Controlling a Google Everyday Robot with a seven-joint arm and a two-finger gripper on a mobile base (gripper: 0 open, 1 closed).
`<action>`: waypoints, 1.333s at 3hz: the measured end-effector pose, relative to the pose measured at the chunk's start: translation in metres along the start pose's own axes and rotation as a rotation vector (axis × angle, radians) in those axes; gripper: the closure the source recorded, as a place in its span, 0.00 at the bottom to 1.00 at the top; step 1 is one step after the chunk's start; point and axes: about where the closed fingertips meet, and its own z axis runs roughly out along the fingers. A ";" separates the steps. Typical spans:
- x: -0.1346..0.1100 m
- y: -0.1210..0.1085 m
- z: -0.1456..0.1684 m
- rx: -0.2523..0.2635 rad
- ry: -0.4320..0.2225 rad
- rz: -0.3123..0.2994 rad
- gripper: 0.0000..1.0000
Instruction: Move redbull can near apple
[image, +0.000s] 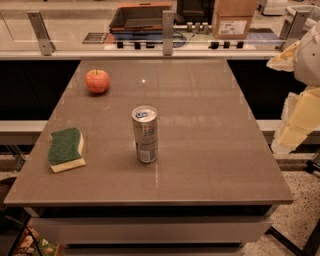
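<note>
The tool (300, 117) hangs off the surface's (210, 165) right edge, wide open. The redbull can (145, 134) stands upright mid-surface, well left of it. The apple (97, 81) sits far-left, the sponge (66, 149) near-left, apart from both.

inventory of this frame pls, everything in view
redbull can: 1, silver-grey, upright near the table's middle
apple: 1, red-orange, far left of the table
sponge: 1, green on yellow, near left of the table
table: 1, grey-brown, fills most of the view
cardboard box: 1, brown, counter behind the table, right
tray: 1, dark, counter behind the table, centre
gripper: 1, cream-white, right edge of the view, beside the table, apart from the can
</note>
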 end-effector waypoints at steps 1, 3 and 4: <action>-0.015 0.009 0.015 -0.053 -0.175 -0.027 0.00; -0.064 0.037 0.045 -0.108 -0.555 -0.022 0.00; -0.096 0.044 0.053 -0.129 -0.713 -0.010 0.00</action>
